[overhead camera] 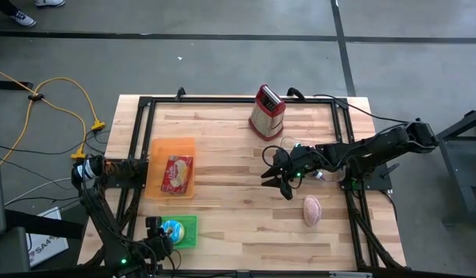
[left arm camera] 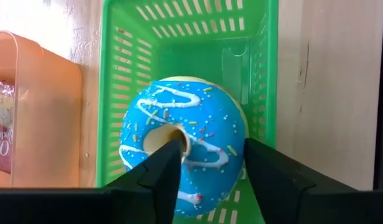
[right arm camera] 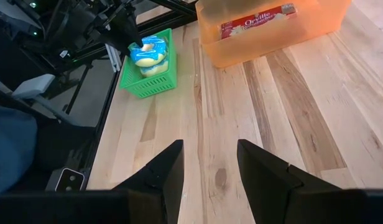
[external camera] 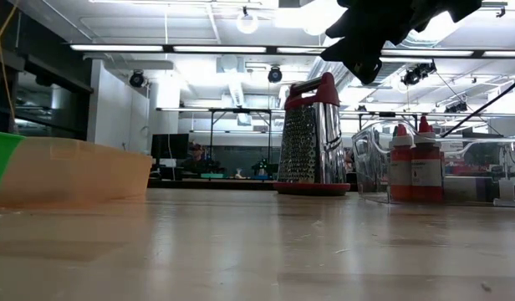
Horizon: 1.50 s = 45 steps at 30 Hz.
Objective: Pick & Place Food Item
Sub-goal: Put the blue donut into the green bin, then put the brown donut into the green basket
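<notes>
A doughnut with blue icing and white stripes (left arm camera: 185,146) lies face up inside a green slatted basket (left arm camera: 123,93) at the table's near left. My left gripper (left arm camera: 210,171) reaches down into the basket and is opening around the doughnut. The doughnut (right arm camera: 151,51) and basket (right arm camera: 148,81) also show in the right wrist view. My right gripper (overhead camera: 278,179) hangs open above the table's middle right, nothing between its fingers (right arm camera: 207,165). A pink, rounded food item (overhead camera: 311,210) lies on the wood near it. My left gripper has one finger (left arm camera: 166,168) in the doughnut's hole and the other (left arm camera: 266,174) outside its rim, with the iced ring (left arm camera: 213,152) between them. The fingers come slanting down from above. The doughnut lies face up inside the basket; the fingers hide part of it.
An orange bin (overhead camera: 172,166) with a snack pack (overhead camera: 176,174) stands just beyond the basket. A red-topped metal grater (overhead camera: 266,112) stands at the far middle, also in the low view (external camera: 312,138). Bare wood lies between the bin and the right arm.
</notes>
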{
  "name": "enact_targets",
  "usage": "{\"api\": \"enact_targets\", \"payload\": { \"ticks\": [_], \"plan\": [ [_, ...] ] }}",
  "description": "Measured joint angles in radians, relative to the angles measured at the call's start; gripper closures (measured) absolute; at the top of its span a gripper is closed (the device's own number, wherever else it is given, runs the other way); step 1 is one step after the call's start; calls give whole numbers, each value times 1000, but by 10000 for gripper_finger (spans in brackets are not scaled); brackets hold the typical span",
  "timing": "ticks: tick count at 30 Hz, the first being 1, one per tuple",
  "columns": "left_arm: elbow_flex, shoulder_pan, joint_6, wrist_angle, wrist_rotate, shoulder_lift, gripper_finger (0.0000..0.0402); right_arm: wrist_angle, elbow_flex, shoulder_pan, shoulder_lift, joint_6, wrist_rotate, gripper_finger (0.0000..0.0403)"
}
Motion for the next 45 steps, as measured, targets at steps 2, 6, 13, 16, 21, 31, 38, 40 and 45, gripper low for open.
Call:
{"api": "enact_targets", "payload": {
  "ticks": [2, 6, 13, 16, 21, 31, 38, 40, 45],
  "plan": [
    [0, -4, -2, 0, -5, 0, 220, 0, 0, 0, 0, 0, 0, 264],
    [0, -5, -2, 0, -10, -1, 193, 0, 0, 0, 0, 0, 0, 264],
    [0, -4, -3, 0, -12, -11, 185, 0, 0, 0, 0, 0, 0, 264],
    [0, -4, -3, -1, -19, -27, 185, 0, 0, 0, 0, 0, 0, 264],
    [0, -4, -2, -12, -23, -56, 185, 0, 0, 0, 0, 0, 0, 264],
    [0, 75, 185, -6, -74, -115, 185, 0, 0, 0, 0, 0, 0, 264],
    [0, 181, 399, 62, -85, -126, 184, 0, 0, 0, 0, 0, 0, 264],
    [0, 211, 452, 92, -85, -126, 184, 0, 0, 0, 0, 0, 0, 264],
    [0, 292, 581, 162, -80, -126, 184, 0, 0, 0, 0, 0, 0, 264]
  ]
}}
